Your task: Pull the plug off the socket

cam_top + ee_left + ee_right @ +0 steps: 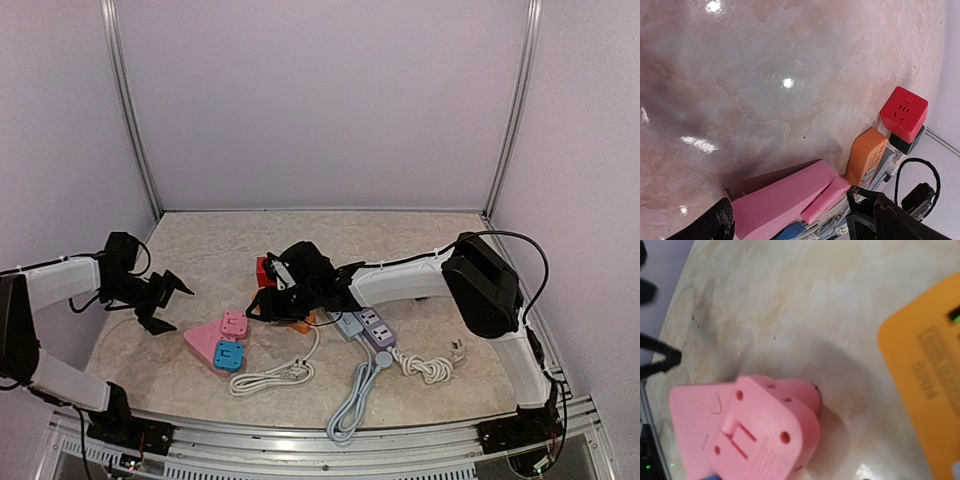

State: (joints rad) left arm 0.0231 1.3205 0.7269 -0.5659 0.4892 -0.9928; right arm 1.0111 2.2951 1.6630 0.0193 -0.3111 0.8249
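Top external view: the pink wedge-shaped plastic socket block (203, 342) lies on the mottled beige table (200, 250), lower left of the frame's centre. Its narrow tip points to the frame's left and its long axis runs roughly left to right. The pink square plastic plug (234, 323) stands on the block's upper right corner, and a blue square plastic plug (228, 356) sits just below it on the same block. No writing can be made out at this range.

The left end effector (178, 308) hangs just to the upper left of the block, spread wide and holding nothing. The right end effector (268, 305) sits at mid-frame over the flat orange plastic power strip (300, 324), just beside the red plastic cube socket (263, 270). It is a dark mass from here, so I cannot tell whether it is open or closed.

Left wrist view: the black fingers (717, 225) show at the bottom edge, far apart, with the pink block between them, slanting from lower left up to the right. At the upper right, the red cube's face shows pin slots and a small square mark, but no words.

Right wrist view (its own fingers are out of sight): the pink plug fills the lower left, its square face turned to the camera, with three round holes and raised fine print too blurred to read. At the right edge, the orange strip bears moulded lettering, also unreadable.
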